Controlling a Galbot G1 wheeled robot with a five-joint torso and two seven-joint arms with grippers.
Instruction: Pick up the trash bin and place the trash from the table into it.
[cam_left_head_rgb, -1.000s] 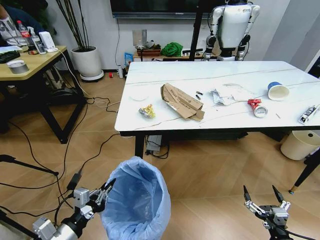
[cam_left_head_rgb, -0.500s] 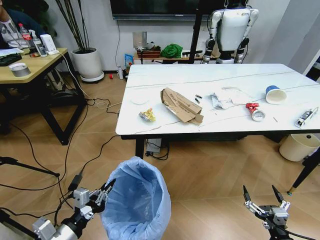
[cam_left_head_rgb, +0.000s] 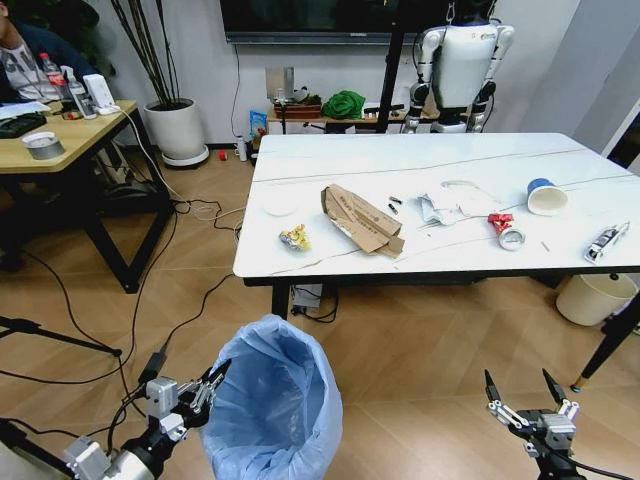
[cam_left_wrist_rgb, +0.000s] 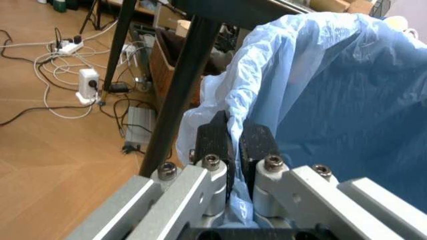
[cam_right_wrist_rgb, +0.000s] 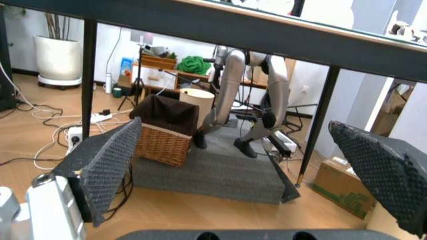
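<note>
The trash bin (cam_left_head_rgb: 272, 400), lined with a crinkled light-blue bag, hangs low in front of me in the head view. My left gripper (cam_left_head_rgb: 212, 382) is shut on its rim; the left wrist view shows the black fingers (cam_left_wrist_rgb: 215, 141) pinching the blue bag (cam_left_wrist_rgb: 320, 100). My right gripper (cam_left_head_rgb: 525, 392) is open and holds nothing, low at the right. On the white table (cam_left_head_rgb: 340, 150) lie flattened cardboard (cam_left_head_rgb: 362, 218), a yellow wrapper (cam_left_head_rgb: 294, 238), crumpled white papers (cam_left_head_rgb: 447, 203), a blue-white cup (cam_left_head_rgb: 546, 197), a crushed red can and a silver tube (cam_left_head_rgb: 605, 241).
A cream bin (cam_left_head_rgb: 595, 297) stands under the table's right end. Cables (cam_left_head_rgb: 190, 300) run over the wooden floor on the left, by a wooden desk (cam_left_head_rgb: 60, 140). A white humanoid robot (cam_left_head_rgb: 460, 60) stands behind the table. A wicker basket (cam_right_wrist_rgb: 163, 137) sits under the table.
The whole head view has shifted: the table sits slightly lower and farther left in the picture, so the camera moved. The grippers and the bin keep their places relative to me.
</note>
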